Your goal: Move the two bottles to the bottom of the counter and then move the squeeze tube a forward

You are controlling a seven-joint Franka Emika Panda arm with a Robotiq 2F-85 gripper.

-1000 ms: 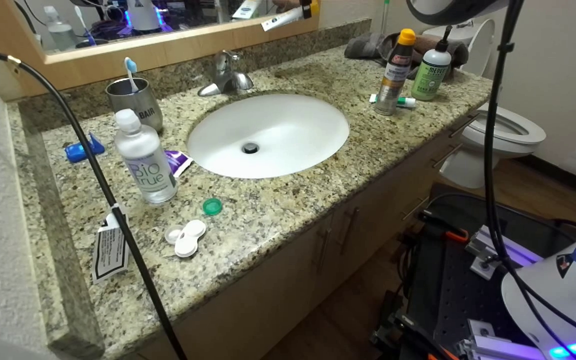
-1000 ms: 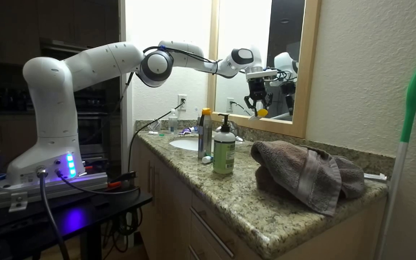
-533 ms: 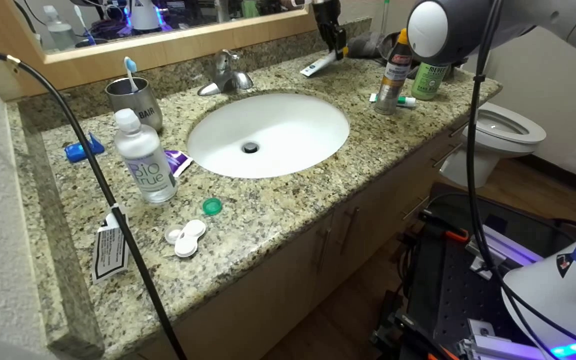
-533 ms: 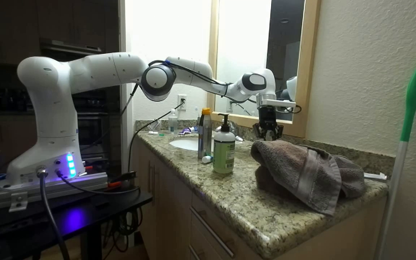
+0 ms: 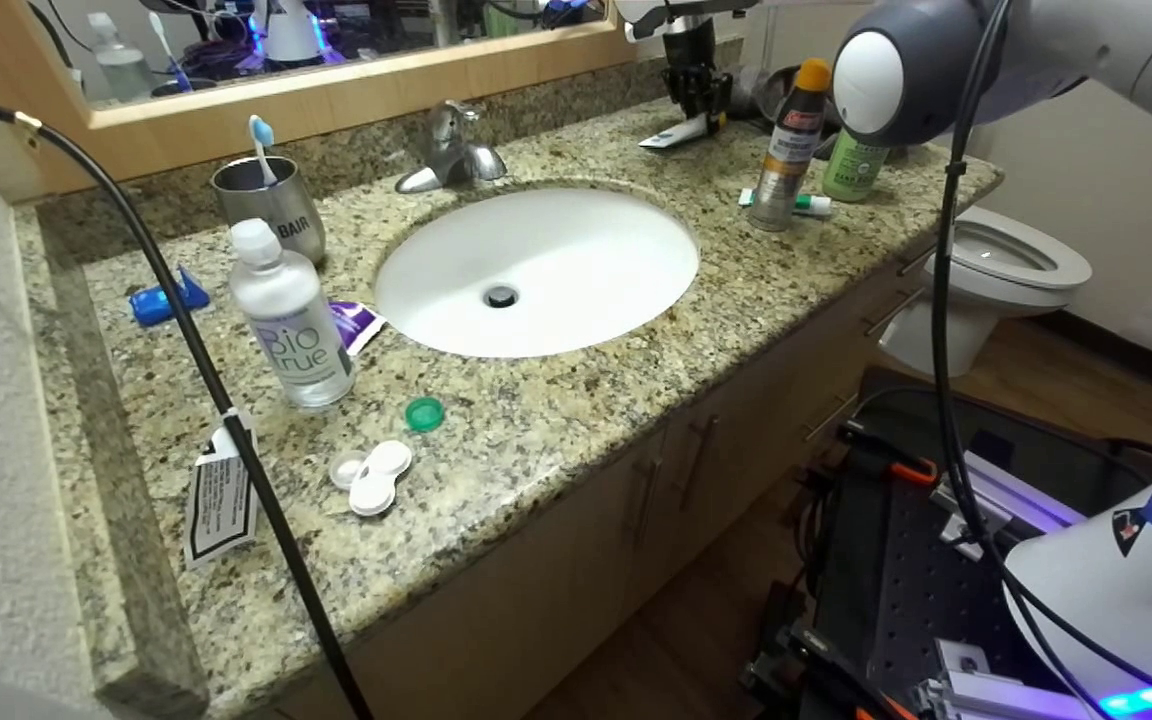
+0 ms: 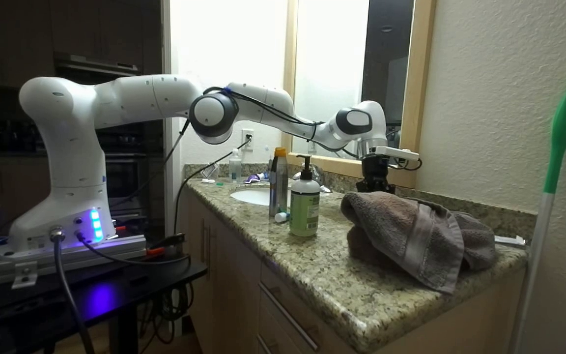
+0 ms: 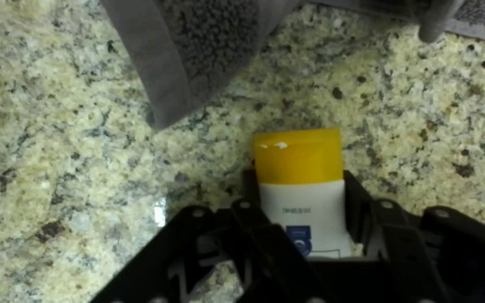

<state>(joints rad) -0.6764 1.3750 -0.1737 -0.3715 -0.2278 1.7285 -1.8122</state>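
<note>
One white squeeze tube (image 7: 301, 198), yellow-capped and blue-marked, near the towel (image 7: 209, 46), gripped by the partly closed end effector (image 7: 302, 190).

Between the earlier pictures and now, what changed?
The gripper carried the yellow-ended squeeze tube down toward the counter and across toward the towel. It still holds the tube; nothing was released. The spray bottle, pump bottle and sink stayed put.

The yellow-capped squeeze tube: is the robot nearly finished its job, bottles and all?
Done, it seems: the green pump bottle and orange-capped bottle stand near the front of the counter.
In hand: the pincer grips the squeeze tube near its yellow cap.
Left, probably: placing it forward and letting go. I can't tell whether it touches the counter.
</note>
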